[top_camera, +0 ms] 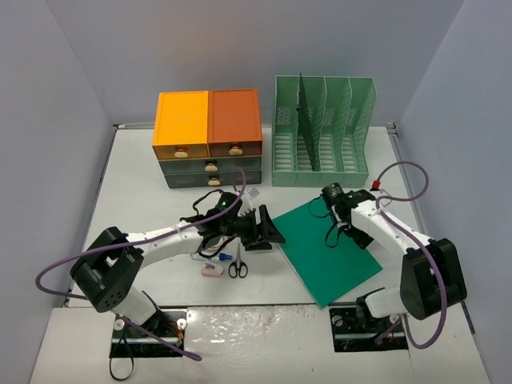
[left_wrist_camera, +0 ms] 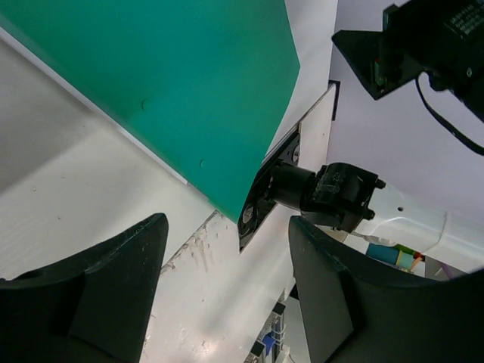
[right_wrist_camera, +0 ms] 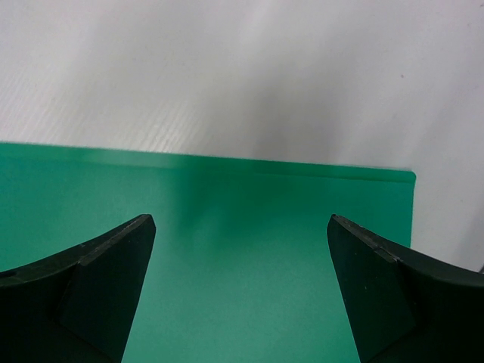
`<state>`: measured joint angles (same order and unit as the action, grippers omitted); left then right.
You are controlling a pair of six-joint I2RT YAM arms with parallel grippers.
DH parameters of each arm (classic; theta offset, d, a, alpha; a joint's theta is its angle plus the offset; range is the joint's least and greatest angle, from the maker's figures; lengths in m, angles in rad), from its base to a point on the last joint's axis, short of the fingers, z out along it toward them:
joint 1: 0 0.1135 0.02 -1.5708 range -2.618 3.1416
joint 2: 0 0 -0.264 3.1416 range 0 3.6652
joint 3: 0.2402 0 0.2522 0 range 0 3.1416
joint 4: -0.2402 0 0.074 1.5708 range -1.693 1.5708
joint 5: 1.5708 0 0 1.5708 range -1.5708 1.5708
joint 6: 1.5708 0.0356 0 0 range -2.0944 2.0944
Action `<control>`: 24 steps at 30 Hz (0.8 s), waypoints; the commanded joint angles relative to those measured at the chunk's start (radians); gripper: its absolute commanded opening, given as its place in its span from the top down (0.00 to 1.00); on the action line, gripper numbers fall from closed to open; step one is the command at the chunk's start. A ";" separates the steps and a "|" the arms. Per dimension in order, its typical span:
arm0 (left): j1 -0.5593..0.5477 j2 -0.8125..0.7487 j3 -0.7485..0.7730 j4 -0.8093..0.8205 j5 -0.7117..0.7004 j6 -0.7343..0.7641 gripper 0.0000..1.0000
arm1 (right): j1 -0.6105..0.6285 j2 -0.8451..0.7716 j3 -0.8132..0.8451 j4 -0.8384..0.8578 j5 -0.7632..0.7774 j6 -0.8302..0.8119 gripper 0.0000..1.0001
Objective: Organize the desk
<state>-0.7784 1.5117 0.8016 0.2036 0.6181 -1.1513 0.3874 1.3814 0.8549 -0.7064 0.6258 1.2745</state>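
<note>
The worktop (top_camera: 136,180) is the broad off-white surface filling the space between the grey walls, with both arms bolted at its near edge. Along the far edge, left of the middle, stands a small drawer unit (top_camera: 208,136) with a yellow and orange top. Just beside it to the right is a pale green slotted file rack (top_camera: 320,132). A green folder (top_camera: 324,248) lies flat and skewed on the right half of the worktop, one corner reaching close to the near edge. The left gripper (top_camera: 272,230) is stretched out low towards the middle of the worktop, right at the folder's left edge. From its wrist camera its fingers (left_wrist_camera: 113,280) stand spread apart with nothing between them, and the folder's edge (left_wrist_camera: 174,83) lies just ahead on the bare surface. The right gripper (top_camera: 330,238) hangs over the folder, pointing down at it. Its fingers (right_wrist_camera: 98,280) are spread wide and empty, with the green sheet (right_wrist_camera: 242,265) below them and the folder's far edge meeting the white worktop (right_wrist_camera: 227,76). Beside the left forearm, towards the near edge, lie a pair of black-handled scissors (top_camera: 238,266) and a small pink eraser-like piece (top_camera: 211,271), close together. From here I cannot tell whether they touch.
</note>
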 commanded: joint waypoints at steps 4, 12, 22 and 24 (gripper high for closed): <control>0.001 0.006 -0.021 0.164 0.037 -0.057 0.39 | -0.158 0.062 -0.013 0.187 -0.076 -0.085 0.06; -0.001 0.054 -0.070 0.272 0.043 -0.101 0.39 | -0.235 0.135 -0.002 0.272 -0.160 -0.135 0.06; -0.001 0.149 -0.134 0.413 0.046 -0.136 0.38 | -0.279 0.135 -0.048 0.334 -0.218 -0.172 0.06; -0.001 0.168 -0.136 0.428 0.048 -0.136 0.38 | -0.285 0.131 -0.059 0.342 -0.228 -0.176 0.06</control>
<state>-0.7784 1.6828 0.6502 0.5006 0.6478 -1.2722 0.1141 1.5242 0.8118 -0.3754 0.4088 1.1167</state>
